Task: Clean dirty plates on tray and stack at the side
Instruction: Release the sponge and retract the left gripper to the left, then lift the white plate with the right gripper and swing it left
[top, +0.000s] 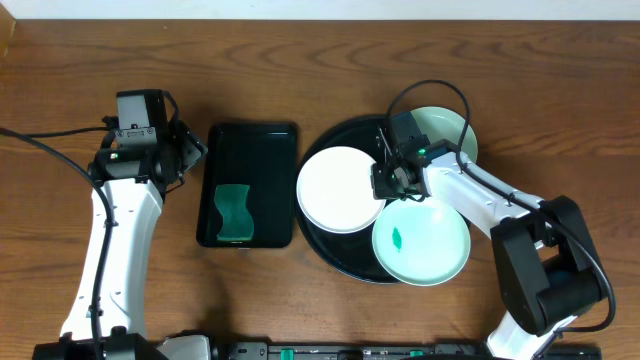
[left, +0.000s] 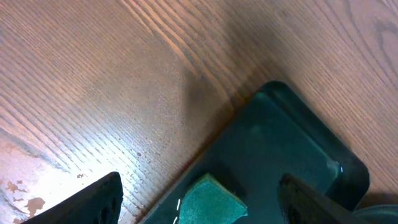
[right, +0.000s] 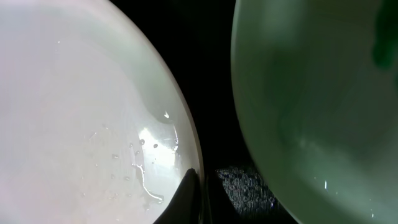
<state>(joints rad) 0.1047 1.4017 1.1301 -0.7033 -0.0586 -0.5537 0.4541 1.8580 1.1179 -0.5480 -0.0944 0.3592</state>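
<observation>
On the round black tray (top: 333, 252) lie a white plate (top: 338, 188), a mint plate (top: 424, 244) with a green smear, and a second mint plate (top: 447, 130) at the back, partly under my right arm. My right gripper (top: 386, 184) is shut on the white plate's right rim. In the right wrist view one finger (right: 188, 190) lies on the wet white plate (right: 81, 106), the gripper (right: 211, 186) pinches its edge, and the smeared mint plate (right: 311, 99) is to the right. My left gripper (top: 195, 150) is open, empty, over the small tray's left edge.
A rectangular black tray (top: 252, 150) with a green sponge (top: 233, 212) sits left of the round tray. In the left wrist view the sponge (left: 208, 202) lies between my open fingers, below them, on that tray (left: 286, 143). Bare wooden table surrounds both trays.
</observation>
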